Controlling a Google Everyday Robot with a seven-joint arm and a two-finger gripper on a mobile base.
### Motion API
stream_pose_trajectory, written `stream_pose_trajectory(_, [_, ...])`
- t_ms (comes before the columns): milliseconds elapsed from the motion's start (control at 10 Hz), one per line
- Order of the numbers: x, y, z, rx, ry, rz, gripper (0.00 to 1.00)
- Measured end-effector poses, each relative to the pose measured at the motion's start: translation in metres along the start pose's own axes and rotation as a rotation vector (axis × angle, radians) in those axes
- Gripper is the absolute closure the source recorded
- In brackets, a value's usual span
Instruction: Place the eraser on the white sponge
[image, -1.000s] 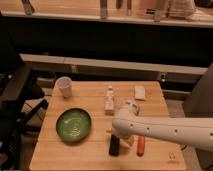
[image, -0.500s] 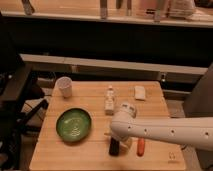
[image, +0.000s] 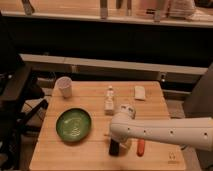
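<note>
The eraser (image: 114, 149), a small black block, lies on the wooden table (image: 95, 160) near its front edge. My gripper (image: 118, 142) hangs at the end of the white arm (image: 170, 132), which reaches in from the right. It points down, directly over the eraser, and stands open; the arm's end covers the eraser's top. The white sponge (image: 139, 92) rests at the table's back right, well away from the gripper.
An orange carrot-like thing (image: 141, 146) lies just right of the eraser. A green plate (image: 73, 124) sits at the left, a white cup (image: 64, 86) at the back left, and a white bottle-like figure (image: 109, 101) in the middle. A dark chair stands left of the table.
The arm's end has sunk slightly lower over the eraser. The eraser and the other objects have stayed where they were.
</note>
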Motion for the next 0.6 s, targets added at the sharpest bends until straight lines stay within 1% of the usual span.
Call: stream_pose_trajectory(600, [-0.002,0.0025,0.0022,-0.005,-0.002,-0.002,0.2])
